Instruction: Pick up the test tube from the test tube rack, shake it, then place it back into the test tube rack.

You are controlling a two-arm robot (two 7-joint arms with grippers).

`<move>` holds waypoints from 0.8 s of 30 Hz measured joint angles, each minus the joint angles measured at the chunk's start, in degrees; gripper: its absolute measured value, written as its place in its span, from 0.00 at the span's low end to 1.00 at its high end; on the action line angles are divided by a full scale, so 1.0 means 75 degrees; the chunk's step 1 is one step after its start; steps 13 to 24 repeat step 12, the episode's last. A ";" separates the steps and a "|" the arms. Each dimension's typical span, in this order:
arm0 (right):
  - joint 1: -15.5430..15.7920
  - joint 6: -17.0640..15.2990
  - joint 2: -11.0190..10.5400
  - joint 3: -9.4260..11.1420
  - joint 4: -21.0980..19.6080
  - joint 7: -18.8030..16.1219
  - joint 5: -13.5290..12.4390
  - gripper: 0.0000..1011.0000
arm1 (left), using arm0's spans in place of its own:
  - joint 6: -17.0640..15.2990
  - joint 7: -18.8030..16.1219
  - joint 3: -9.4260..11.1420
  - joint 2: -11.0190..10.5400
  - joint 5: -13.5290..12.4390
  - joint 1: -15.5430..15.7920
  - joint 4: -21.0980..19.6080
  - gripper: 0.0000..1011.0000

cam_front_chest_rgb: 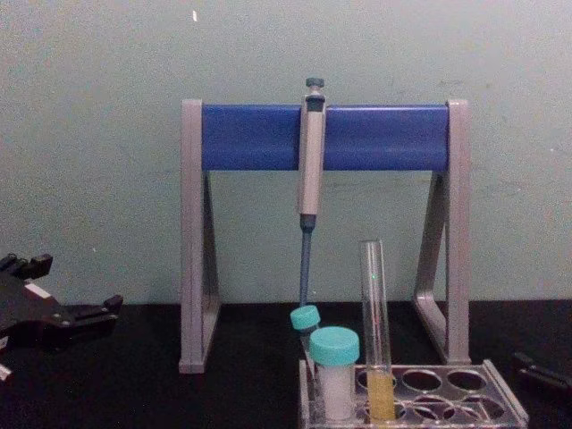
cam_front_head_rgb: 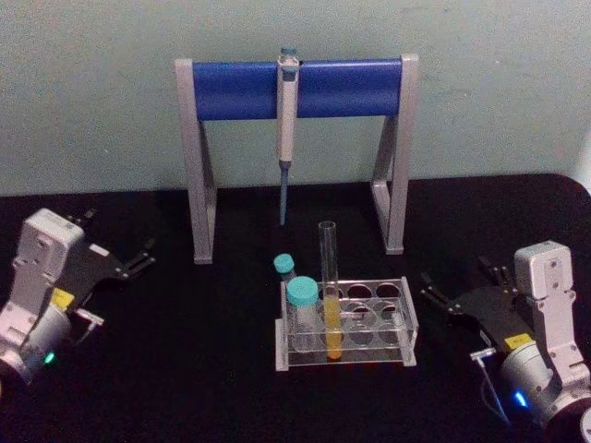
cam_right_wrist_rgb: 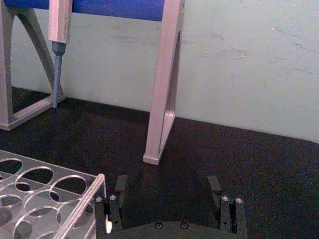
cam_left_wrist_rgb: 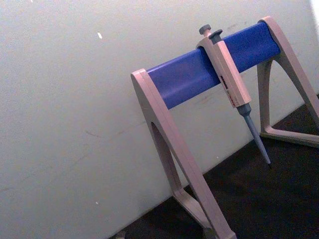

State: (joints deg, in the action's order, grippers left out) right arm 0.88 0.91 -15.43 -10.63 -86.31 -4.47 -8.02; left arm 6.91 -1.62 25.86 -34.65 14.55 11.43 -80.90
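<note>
The test tube (cam_front_head_rgb: 328, 277), tall clear glass with yellow-orange liquid at its bottom, stands upright in the front row of the clear test tube rack (cam_front_head_rgb: 388, 289) at table centre. The chest view shows the tube (cam_front_chest_rgb: 374, 313) in the rack (cam_front_chest_rgb: 508, 413) from the side. My left gripper (cam_front_head_rgb: 118, 238) rests open at the far left, well away from the rack; its dark fingers (cam_front_chest_rgb: 89, 311) show at the chest view's left edge. Open as well, my right gripper (cam_front_head_rgb: 462, 284) lies just right of the rack, nothing between its fingers. In the right wrist view that gripper (cam_right_wrist_rgb: 167, 186) sits beside the rack's corner (cam_right_wrist_rgb: 75, 209).
A wide teal-capped white tube (cam_front_head_rgb: 301, 300) and a slim teal-capped tube (cam_front_head_rgb: 283, 266) stand in the rack left of the test tube. Behind it rises a grey-legged stand with a blue bar (cam_front_head_rgb: 231, 88), a pipette (cam_front_head_rgb: 286, 138) hanging from it. The tabletop is black.
</note>
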 joint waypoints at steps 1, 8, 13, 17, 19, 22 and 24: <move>0.0000 0.0000 -0.0001 0.0000 0.0000 0.0000 0.0000 0.99 | 0.0000 0.0000 0.0000 0.0000 0.0000 0.0000 0.0000 0.99; 0.0000 0.0004 -0.0002 -0.0001 -0.0003 0.0001 -0.0001 0.99 | 0.0000 0.0000 0.0000 0.0000 0.0000 0.0000 0.0000 0.99; 0.0000 0.0006 -0.0002 0.0000 -0.0004 0.0002 -0.0001 0.99 | 0.0000 0.0000 0.0000 0.0000 0.0000 0.0000 0.0000 0.99; 0.0000 0.0006 -0.0002 0.0000 -0.0004 0.0002 -0.0001 0.99 | 0.0000 0.0000 0.0000 0.0000 0.0000 0.0000 0.0000 0.99; 0.0000 0.0006 -0.0002 0.0000 -0.0004 0.0002 -0.0001 0.99 | 0.0000 0.0000 0.0000 0.0000 0.0000 0.0000 0.0000 0.99; 0.0000 0.0006 -0.0002 0.0000 -0.0004 0.0002 -0.0001 0.99 | 0.0000 0.0000 0.0000 0.0000 0.0000 0.0000 0.0000 0.99; 0.0000 0.0006 -0.0002 0.0000 -0.0004 0.0002 -0.0001 0.99 | 0.0000 0.0000 0.0000 0.0000 0.0000 0.0000 0.0000 0.99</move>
